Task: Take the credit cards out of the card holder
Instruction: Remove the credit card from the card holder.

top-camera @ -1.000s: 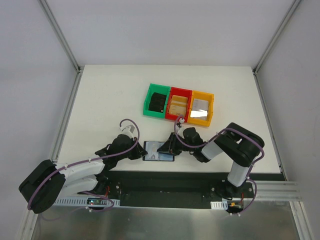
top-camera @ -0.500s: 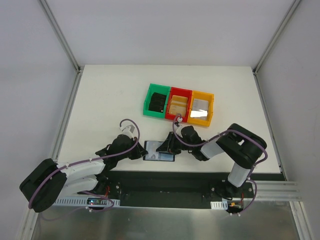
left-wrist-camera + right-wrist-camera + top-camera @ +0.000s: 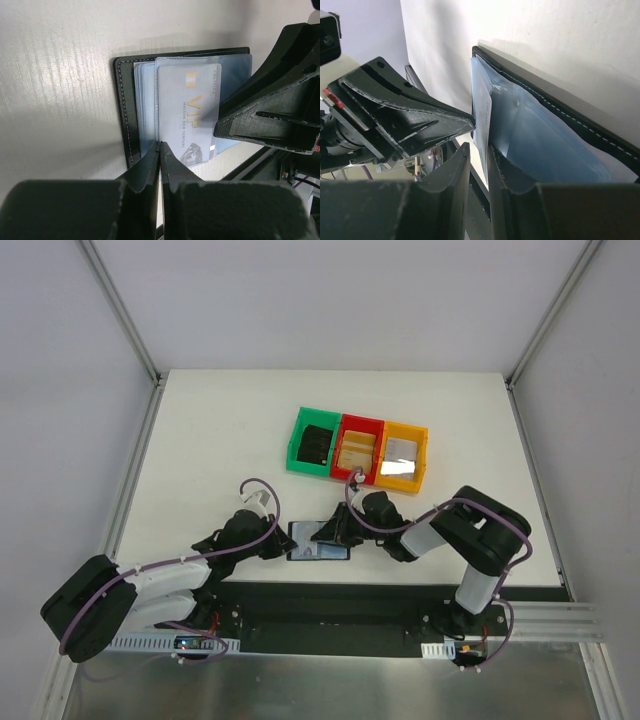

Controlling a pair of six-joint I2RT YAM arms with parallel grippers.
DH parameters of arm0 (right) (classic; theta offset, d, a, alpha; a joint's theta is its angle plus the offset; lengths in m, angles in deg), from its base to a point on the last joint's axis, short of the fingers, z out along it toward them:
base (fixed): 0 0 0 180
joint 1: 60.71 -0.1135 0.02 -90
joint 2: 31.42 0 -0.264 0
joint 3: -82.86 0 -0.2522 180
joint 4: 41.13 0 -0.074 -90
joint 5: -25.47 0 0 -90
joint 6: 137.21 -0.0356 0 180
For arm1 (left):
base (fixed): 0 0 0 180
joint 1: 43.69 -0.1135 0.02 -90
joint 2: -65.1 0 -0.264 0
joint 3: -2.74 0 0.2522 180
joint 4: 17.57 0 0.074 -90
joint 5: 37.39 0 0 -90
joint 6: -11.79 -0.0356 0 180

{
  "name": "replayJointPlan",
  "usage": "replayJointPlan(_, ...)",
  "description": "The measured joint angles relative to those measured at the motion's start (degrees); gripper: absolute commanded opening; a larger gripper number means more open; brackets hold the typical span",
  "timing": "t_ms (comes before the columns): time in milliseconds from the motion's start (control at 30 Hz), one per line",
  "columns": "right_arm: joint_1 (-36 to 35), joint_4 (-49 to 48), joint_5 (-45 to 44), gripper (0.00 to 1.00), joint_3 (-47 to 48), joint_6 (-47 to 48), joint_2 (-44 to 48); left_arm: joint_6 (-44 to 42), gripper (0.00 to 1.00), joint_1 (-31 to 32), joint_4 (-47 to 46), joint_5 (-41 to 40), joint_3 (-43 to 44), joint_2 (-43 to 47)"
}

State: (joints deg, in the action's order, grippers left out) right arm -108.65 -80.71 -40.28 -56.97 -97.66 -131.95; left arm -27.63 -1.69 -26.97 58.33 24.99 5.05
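The black card holder [image 3: 312, 543] lies open near the table's front edge, its grey-blue sleeves [image 3: 146, 105] facing up. A pale credit card [image 3: 187, 115] marked VIP sticks partly out of a clear sleeve. My left gripper [image 3: 160, 145] is shut, with its tips pressed down on the sleeves at the holder's left side. From the right, my right gripper [image 3: 479, 145] stands slightly open. The card's edge [image 3: 481, 110] sits between its fingers, and a gap shows beside the left finger. The holder's black stitched rim [image 3: 570, 122] runs behind.
Green [image 3: 296, 445], red [image 3: 362, 420] and yellow [image 3: 408, 427] bins stand in a row behind the holder at mid-table. The table's front edge [image 3: 400, 582] lies just below the holder, with both arm bases beyond it.
The right gripper's jaws have narrowed a little around the card's edge. The left gripper and the card holder have stayed put.
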Motion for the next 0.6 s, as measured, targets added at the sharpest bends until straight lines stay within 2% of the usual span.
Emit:
replayJointPlan(267, 0.00, -4.85, 0.02, 0.23, -0.07, -2.51, -2.40, 0.46, 0.00, 0.00, -1.84, 0.33, -0.02, -1.36)
replayJointPlan(467, 0.02, -5.31, 0.02, 0.13, -0.07, -2.95, -2.43, 0.92, 0.00, 0.00, -2.05, 0.42, -0.02, -1.51)
replayJointPlan(600, 0.13, -5.79, 0.02, 0.10, -0.68, -3.08, -2.43, 0.98, 0.00, 0.00, -2.16, 0.42, -0.02, -1.57)
